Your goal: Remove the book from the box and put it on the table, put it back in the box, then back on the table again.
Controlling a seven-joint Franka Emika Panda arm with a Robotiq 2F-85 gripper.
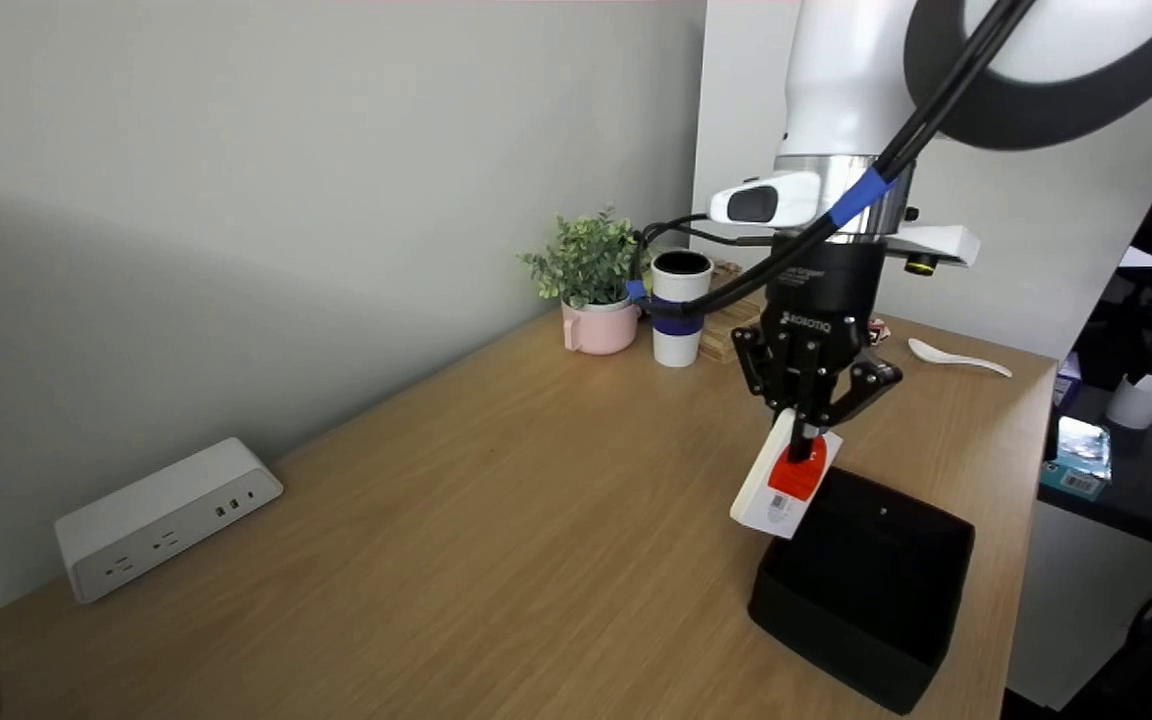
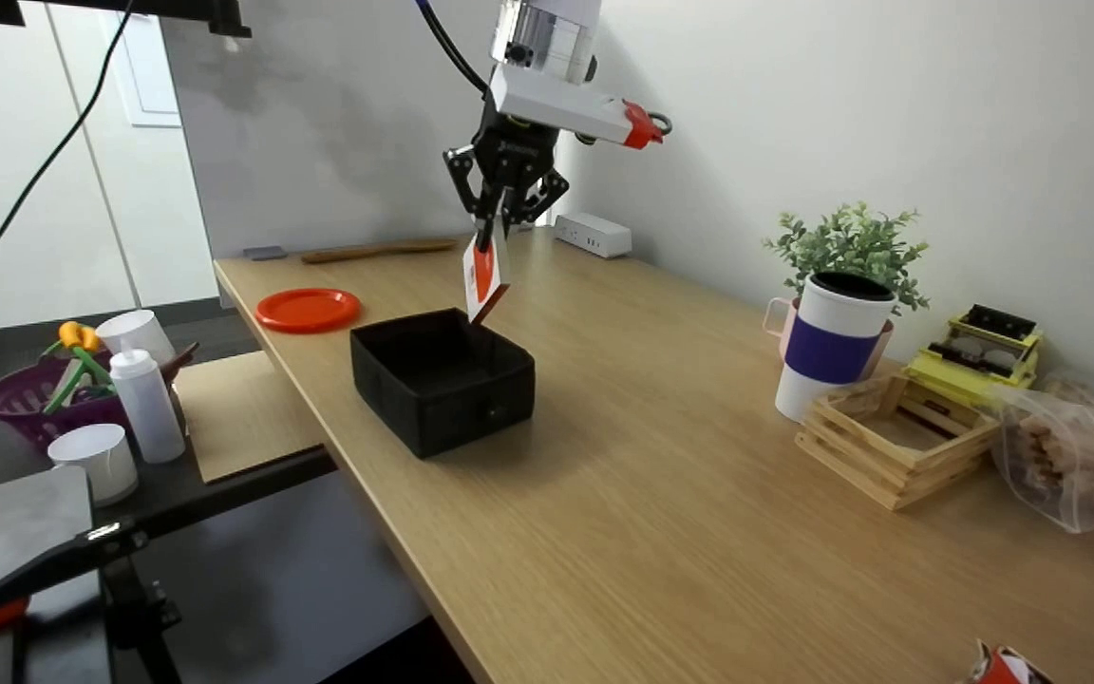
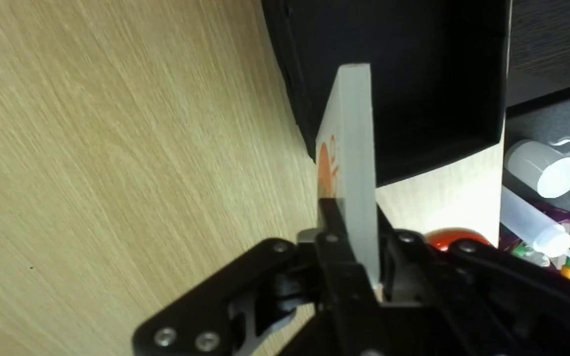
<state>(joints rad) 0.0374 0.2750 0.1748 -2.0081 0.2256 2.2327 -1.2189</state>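
From the left in an exterior view, the white power strip [image 1: 171, 520] lies on the table [image 1: 486, 530], well apart from the black box [image 1: 836, 645]. The pink pot [image 1: 604, 330] and the tumbler [image 1: 678, 345] stand beyond the box. The gripper [image 1: 800, 447] pinches the book [image 1: 792, 482], raised and tilted by the box's rim; whether book and rim touch is unclear. Rightmost on the table, the spoon [image 1: 956, 358] lies beyond the box.

book [image 1: 791, 482] 1 | black box [image 2: 473, 414] 1 | gripper [image 3: 354, 207] 1 | red plate [image 2: 308, 310] 1 | tumbler [image 2: 830, 340] 1 | spoon [image 1: 939, 354] 1
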